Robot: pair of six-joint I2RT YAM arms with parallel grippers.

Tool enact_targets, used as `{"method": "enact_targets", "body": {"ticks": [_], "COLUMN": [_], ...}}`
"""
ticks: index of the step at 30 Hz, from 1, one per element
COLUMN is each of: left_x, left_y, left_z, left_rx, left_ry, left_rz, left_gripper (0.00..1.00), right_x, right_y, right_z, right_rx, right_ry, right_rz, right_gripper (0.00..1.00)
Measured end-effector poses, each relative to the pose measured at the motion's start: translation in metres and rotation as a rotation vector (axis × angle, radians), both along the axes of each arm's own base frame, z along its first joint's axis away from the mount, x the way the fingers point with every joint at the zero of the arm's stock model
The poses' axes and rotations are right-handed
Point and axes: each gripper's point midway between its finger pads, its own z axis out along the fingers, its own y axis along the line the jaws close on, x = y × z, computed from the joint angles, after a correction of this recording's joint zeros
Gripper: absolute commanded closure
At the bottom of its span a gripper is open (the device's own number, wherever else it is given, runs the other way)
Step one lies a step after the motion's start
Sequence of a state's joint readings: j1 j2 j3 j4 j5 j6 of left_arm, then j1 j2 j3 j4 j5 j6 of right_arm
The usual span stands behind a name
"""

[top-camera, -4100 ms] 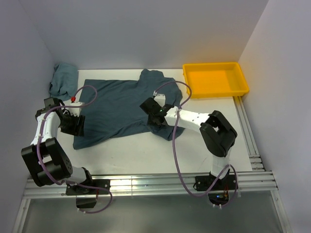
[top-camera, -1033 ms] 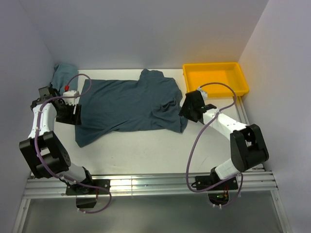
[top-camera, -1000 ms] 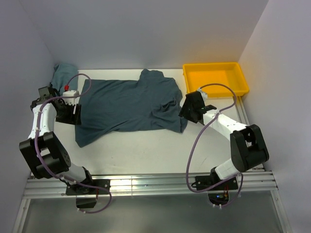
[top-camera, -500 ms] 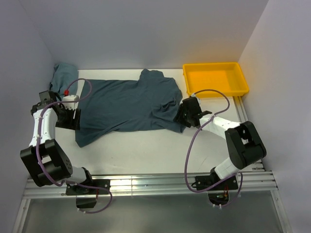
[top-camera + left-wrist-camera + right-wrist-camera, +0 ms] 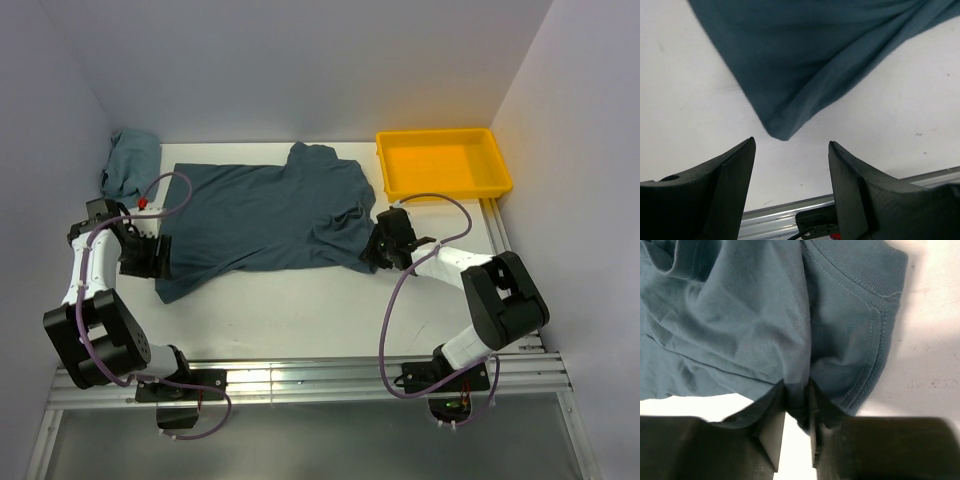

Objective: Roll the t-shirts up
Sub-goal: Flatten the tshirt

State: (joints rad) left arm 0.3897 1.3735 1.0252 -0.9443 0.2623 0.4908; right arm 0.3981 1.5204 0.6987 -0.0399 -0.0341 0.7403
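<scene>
A dark slate-blue t-shirt (image 5: 265, 215) lies spread on the white table, collar toward the yellow tray. My right gripper (image 5: 383, 247) is at its right sleeve edge. In the right wrist view the right gripper (image 5: 797, 399) is shut on a fold of the t-shirt (image 5: 740, 320) beside the stitched sleeve hem. My left gripper (image 5: 152, 256) sits at the shirt's near left side, open. In the left wrist view the shirt's corner (image 5: 785, 131) lies just ahead of the left gripper (image 5: 791, 144), untouched. A second t-shirt (image 5: 130, 165) lies bunched in the back left corner.
A yellow plastic tray (image 5: 440, 193) stands at the back right, just beyond the right gripper. Walls close in the table at the back and both sides. A metal rail (image 5: 300, 375) runs along the near edge, and another rail (image 5: 512, 270) along the right.
My right gripper has slid right onto the sleeve edge and closed on a fold of fabric. My left gripper has barely moved from the shirt's near left corner, still open.
</scene>
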Motion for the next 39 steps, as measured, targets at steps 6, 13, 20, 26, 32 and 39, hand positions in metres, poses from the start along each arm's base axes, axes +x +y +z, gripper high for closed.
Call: {"method": "enact_targets", "body": {"ticks": [6,13,20,26,32,39], "left_x": [-0.007,-0.018,-0.008,-0.022,-0.029,-0.038], "left_y": [-0.010,-0.011,0.004,0.010,0.013,-0.001], "left_z": [-0.015,-0.042,-0.046,-0.054,-0.051,-0.072], "left_rx": [-0.023,0.053,0.134,0.179,0.202,0.110], "left_ry": [0.023,0.069,0.038,0.079,0.091,0.175], "left_rz": [-0.055,-0.121,-0.094,-0.058,-0.052,-0.075], "left_gripper": [0.37,0.40,0.48,0.47,0.45,0.43], "right_x": [0.001,0.004,0.012,0.015,0.018,0.021], "right_y": [0.002,0.005,0.013,0.023,0.028,0.031], "right_z": [0.002,0.005,0.014,0.020,0.022,0.023], "right_rx": [0.005,0.021,0.056,0.076,0.091,0.094], "right_ry": [-0.006,-0.023,-0.070,-0.101,-0.113,-0.116], "right_rz": [0.006,0.014,0.029,0.051,0.065,0.071], "right_gripper": [0.79,0.85,0.87,0.87,0.88,0.88]}}
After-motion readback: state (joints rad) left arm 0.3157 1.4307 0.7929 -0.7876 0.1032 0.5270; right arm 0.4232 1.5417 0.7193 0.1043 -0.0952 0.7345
